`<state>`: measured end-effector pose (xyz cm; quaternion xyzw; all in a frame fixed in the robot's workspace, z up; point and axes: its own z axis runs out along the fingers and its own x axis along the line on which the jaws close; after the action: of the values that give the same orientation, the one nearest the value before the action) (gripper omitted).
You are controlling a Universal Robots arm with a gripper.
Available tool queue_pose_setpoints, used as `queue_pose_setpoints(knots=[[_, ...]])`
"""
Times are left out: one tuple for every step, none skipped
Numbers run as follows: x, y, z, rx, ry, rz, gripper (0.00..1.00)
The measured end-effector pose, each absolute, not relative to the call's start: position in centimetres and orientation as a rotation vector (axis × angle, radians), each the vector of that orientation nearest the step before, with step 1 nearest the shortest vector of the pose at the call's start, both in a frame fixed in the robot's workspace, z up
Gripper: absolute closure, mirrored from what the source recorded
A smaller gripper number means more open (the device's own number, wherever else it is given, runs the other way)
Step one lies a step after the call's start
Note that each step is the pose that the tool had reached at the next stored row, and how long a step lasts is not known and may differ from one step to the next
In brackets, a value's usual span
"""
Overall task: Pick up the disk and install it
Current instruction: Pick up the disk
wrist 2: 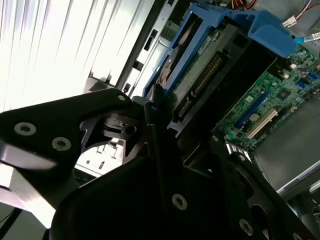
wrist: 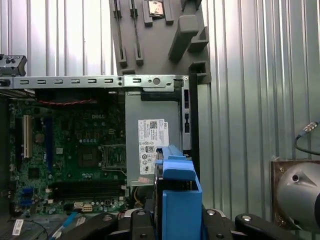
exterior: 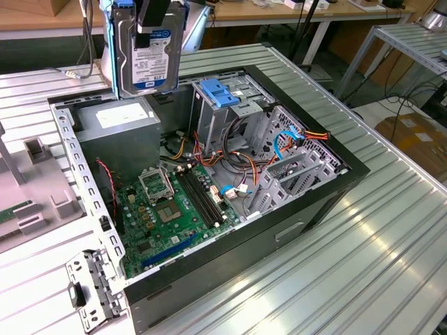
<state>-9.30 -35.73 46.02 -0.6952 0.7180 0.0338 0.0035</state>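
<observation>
The disk (exterior: 147,59), a silver hard drive with a white and blue label and a blue carrier frame, hangs upright in the air over the back left corner of the open computer case (exterior: 318,209). My gripper (exterior: 154,24) is shut on its upper end. The disk is above the grey power-supply box (exterior: 119,129) and to the exterior view's left of the metal drive cage (exterior: 216,98). In the second wrist view the black fingers (wrist 2: 155,115) clamp the disk (wrist 2: 210,65). In the first wrist view the disk's blue carrier (wrist: 177,200) sticks out between the fingers.
Inside the case lie the green motherboard (exterior: 171,206) and bundles of cables (exterior: 279,150). A blue latch tops the drive cage. A grey moulded tray (exterior: 31,192) and a loose metal bracket (exterior: 94,289) sit on the ribbed metal table (exterior: 363,265) at the exterior view's left.
</observation>
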Motion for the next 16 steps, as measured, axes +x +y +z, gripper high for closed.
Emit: queue_pose_setpoints(knots=[[-9.3,-35.9,46.0,-2.178,2.252,0.106,0.64],[-9.3,-36.1,46.0,-2.178,2.252,0.106,0.64],[-9.3,-36.3,46.0,-2.178,2.252,0.106,0.64],[-9.3,-36.4,46.0,-2.178,2.252,0.106,0.64],[-9.3,-36.5,46.0,-2.178,2.252,0.106,0.64],[-9.3,-36.7,46.0,-2.178,2.252,0.106,0.64],[-9.3,-36.8,46.0,-2.178,2.252,0.106,0.64],[-9.3,-36.9,46.0,-2.178,2.252,0.106,0.64],[-9.3,-37.1,46.0,-2.178,2.252,0.106,0.64],[-9.3,-37.2,46.0,-2.178,2.252,0.106,0.64],[-9.3,-37.2,46.0,-2.178,2.252,0.106,0.64],[-9.3,-37.4,46.0,-2.178,2.252,0.106,0.64],[-9.3,-37.5,46.0,-2.178,2.252,0.106,0.64],[-9.3,-37.6,46.0,-2.178,2.252,0.106,0.64],[-9.3,-37.7,46.0,-2.178,2.252,0.106,0.64],[-9.3,-37.9,46.0,-2.178,2.252,0.106,0.64]])
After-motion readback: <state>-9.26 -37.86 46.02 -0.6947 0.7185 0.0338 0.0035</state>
